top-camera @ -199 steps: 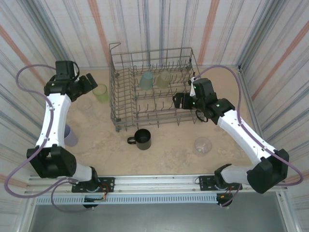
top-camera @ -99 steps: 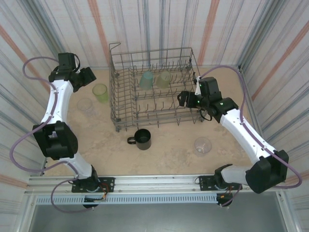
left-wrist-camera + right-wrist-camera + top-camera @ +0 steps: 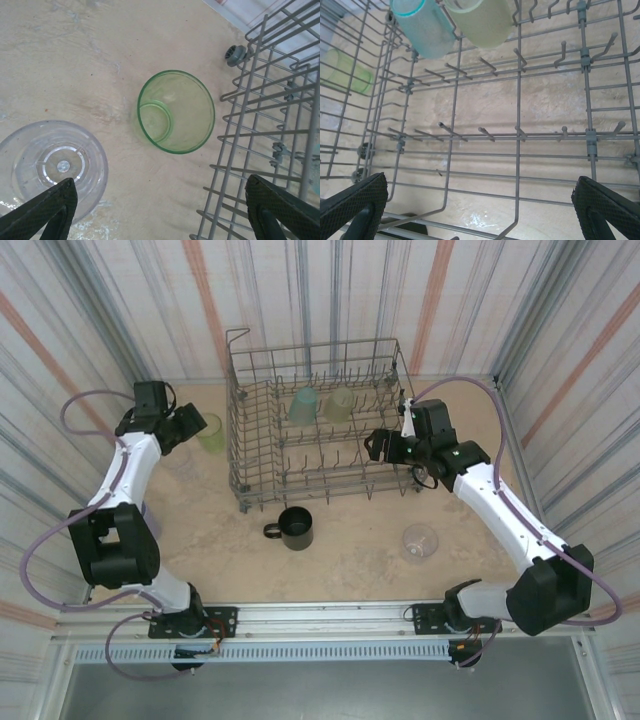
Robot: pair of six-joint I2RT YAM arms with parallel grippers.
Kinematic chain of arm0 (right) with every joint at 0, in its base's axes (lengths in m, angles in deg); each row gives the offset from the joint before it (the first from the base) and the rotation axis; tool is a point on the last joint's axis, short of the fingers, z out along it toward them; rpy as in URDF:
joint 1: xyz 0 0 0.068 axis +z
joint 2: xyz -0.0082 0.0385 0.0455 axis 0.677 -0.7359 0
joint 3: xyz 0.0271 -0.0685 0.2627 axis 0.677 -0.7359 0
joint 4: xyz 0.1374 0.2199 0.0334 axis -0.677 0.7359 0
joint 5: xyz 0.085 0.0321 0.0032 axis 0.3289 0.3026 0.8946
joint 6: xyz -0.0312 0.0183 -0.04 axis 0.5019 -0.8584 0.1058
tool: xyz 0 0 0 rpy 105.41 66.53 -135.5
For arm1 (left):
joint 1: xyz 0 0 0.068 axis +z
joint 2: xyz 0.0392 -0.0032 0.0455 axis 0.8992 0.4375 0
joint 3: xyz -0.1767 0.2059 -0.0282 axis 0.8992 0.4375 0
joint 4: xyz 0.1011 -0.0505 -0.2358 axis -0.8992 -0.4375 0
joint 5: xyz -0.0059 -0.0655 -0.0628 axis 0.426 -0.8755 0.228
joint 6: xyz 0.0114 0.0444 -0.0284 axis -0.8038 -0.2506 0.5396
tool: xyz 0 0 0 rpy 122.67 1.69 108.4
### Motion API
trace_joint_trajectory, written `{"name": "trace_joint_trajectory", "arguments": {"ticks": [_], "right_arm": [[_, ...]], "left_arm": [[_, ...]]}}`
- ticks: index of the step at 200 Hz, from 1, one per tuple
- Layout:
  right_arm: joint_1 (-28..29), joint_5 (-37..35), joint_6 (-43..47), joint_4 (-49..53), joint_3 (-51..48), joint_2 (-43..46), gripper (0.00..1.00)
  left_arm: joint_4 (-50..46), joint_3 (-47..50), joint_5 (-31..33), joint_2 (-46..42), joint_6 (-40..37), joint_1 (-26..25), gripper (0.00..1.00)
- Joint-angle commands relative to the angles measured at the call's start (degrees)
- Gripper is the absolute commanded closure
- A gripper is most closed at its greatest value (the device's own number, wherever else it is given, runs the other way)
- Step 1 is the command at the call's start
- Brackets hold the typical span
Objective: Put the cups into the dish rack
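From the top external view, the large rectangular grey wire dish rack (image 3: 320, 455) stands at the back middle of the beige counter (image 3: 350, 550). Two cups sit among the tines of its far row, a translucent teal tumbler (image 3: 302, 406) and a pale green tumbler (image 3: 341, 402) beside it. On the counter just left of the rack stands a brighter translucent green tumbler (image 3: 210, 432), with the left fingers (image 3: 190, 424) well above the counter, up and to its left. The right fingers (image 3: 372, 446) hover over the right end of the rack, high above its floor wires. In front of the rack stands a black mug with a handle (image 3: 295, 528), and to its right a clear tumbler (image 3: 420, 541) lies on the counter.

In the left wrist view, the left fingers (image 3: 47, 212) are spread wide and hold nothing. The green tumbler (image 3: 176, 111) stands upright between them and a little ahead, touching neither. A second clear tumbler (image 3: 52, 167) sits by the near finger, and the rack's edge (image 3: 265, 115) runs along the other side.

In the right wrist view, the right fingers (image 3: 605, 207) are also wide and empty above the rack floor (image 3: 520, 135). The teal tumbler (image 3: 425, 27) and pale green tumbler (image 3: 482, 20) lean side by side on the tines ahead.
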Motion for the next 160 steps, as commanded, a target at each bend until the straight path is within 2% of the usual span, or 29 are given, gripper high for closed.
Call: {"name": "trace_joint_trajectory", "arguments": {"ticks": [1,84,138,160], "right_arm": [[-0.1,0.6,0.0,0.0,-1.5,1.9,0.01],[-0.3,-0.6,0.8,1.6,-1.4,3.2,0.01],[-0.3,0.0,0.4,1.1,-0.8,1.5,0.01],[-0.2,-0.1,0.4,1.3,-0.5,0.9,0.01]], "left_arm": [[4.9,1.7,3.6,-1.3,2.7,-0.2,0.09],[9.6,-0.3,6.2,7.3,4.4,-0.3,0.09],[9.8,-3.3,7.1,12.2,2.0,-0.5,0.14],[10.0,-4.3,7.3,13.5,1.1,-0.6,0.20]]}}
